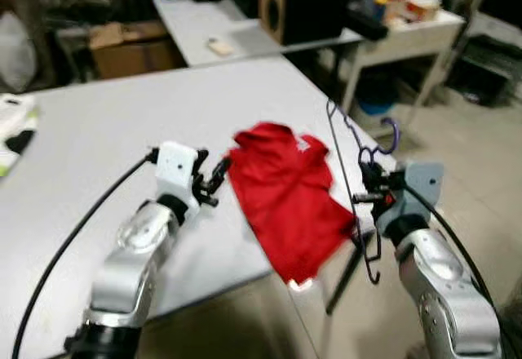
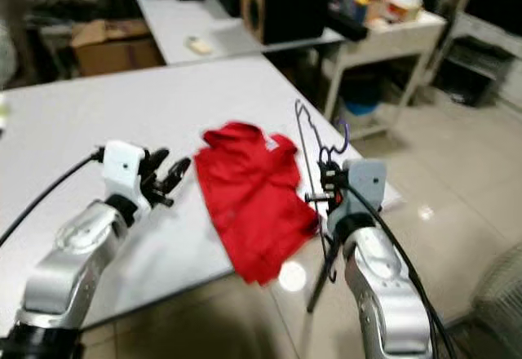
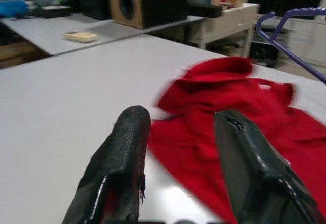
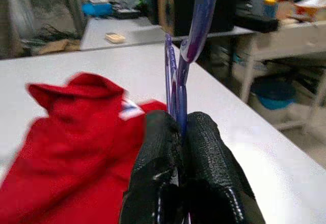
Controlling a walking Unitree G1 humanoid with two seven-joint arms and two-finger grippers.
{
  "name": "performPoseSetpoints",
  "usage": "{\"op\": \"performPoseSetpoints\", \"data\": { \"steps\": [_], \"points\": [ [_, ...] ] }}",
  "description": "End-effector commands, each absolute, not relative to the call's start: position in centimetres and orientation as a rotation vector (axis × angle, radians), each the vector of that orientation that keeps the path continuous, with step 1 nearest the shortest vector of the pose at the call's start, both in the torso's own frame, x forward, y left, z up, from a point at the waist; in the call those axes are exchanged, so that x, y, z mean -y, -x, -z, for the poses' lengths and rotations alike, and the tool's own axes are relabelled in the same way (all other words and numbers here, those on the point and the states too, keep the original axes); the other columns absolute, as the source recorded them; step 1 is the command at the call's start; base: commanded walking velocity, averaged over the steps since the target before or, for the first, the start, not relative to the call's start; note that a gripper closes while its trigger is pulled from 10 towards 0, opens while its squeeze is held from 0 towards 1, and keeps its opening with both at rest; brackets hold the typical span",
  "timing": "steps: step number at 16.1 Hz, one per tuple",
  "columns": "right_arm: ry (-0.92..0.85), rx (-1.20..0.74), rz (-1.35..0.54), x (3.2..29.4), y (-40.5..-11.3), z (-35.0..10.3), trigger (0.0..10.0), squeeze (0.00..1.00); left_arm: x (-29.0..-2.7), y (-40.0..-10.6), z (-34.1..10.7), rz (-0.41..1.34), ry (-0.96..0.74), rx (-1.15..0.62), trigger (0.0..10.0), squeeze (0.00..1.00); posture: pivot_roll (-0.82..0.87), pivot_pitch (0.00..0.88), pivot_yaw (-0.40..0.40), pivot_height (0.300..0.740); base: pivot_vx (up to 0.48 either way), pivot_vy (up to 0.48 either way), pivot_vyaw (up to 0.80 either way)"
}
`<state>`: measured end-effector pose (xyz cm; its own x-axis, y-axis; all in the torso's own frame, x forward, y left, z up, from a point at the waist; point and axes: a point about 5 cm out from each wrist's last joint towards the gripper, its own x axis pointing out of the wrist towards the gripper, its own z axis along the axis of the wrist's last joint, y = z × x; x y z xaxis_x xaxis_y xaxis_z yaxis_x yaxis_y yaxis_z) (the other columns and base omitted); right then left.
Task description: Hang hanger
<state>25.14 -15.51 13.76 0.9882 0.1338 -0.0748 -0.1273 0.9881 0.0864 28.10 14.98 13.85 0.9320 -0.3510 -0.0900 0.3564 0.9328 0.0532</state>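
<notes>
The right end effector [image 4: 178,147] clamps the purple hanger [image 1: 352,159] upright beside the table [image 1: 98,130] edge, keeping it clear of the red garment [image 1: 285,200]. The left end effector [image 3: 178,168], fingers spread wide, hovers just beside the garment, positioned to grasp it.

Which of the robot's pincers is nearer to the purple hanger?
Right. The right pincer is shut on the purple hanger; the left pincer sits open across the red shirt from it.
</notes>
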Motion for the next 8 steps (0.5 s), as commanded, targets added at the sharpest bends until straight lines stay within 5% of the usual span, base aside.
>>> {"op": "performPoseSetpoints", "data": {
  "steps": [1, 8],
  "points": [
    [-0.083, -0.071, -0.152, 14.86, -25.18, -13.96, 10.0, 0.0, -15.75, -28.15, -13.95, 0.336, -0.079, -0.081, 10.0, 0.0, -0.09, 0.0, -0.005, 0.74, 0.315, 0.0, 0.0],
    [-0.107, -0.085, -0.146, 14.91, -25.14, -13.74, 10.0, 0.0, -15.36, -28.09, -13.91, 0.351, -0.086, -0.076, 10.0, 0.0, -0.09, 0.0, -0.003, 0.74, 0.04, 0.073, 0.0]
  ]
}}
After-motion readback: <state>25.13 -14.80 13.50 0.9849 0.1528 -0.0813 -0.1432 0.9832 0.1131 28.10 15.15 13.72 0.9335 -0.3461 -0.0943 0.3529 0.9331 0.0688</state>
